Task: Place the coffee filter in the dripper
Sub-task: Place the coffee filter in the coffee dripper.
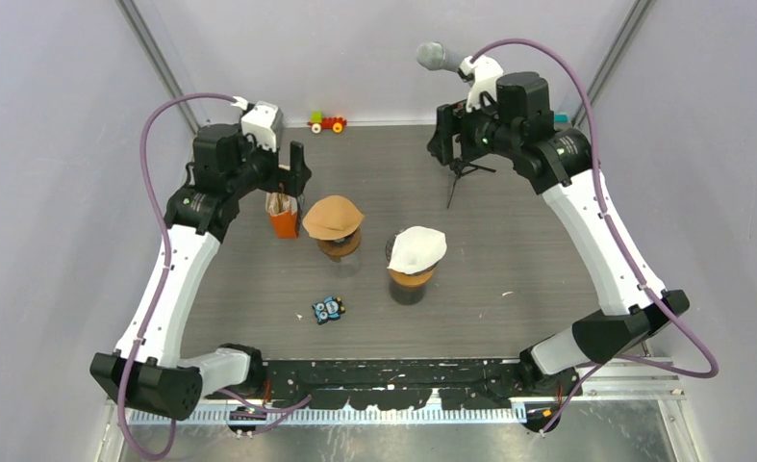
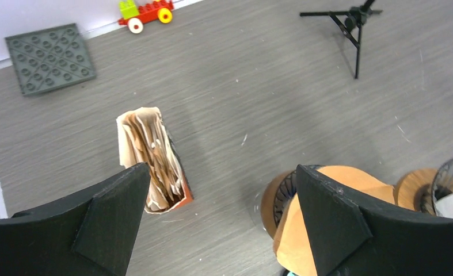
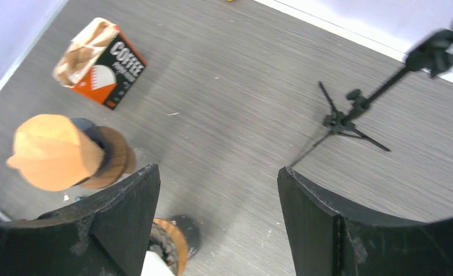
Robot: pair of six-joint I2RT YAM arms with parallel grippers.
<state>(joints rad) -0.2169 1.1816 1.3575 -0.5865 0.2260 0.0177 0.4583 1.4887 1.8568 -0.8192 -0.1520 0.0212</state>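
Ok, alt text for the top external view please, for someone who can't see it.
Two drippers stand mid-table: the left dripper is topped by a brown filter, the right dripper by a white filter. The left gripper hangs above an orange filter box, the right gripper beside a small black tripod.

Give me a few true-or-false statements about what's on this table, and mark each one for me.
1. A brown filter sits on top of the left dripper. True.
2. The right dripper has no filter on it. False: a white filter sits on top.
3. The left fingers are pinching a filter. False: they stand open and hold nothing.
4. The orange filter box stands just left of the left dripper. True.
5. The toy car lies at the near edge by the arm bases. False: it is at the far edge, by the back wall.
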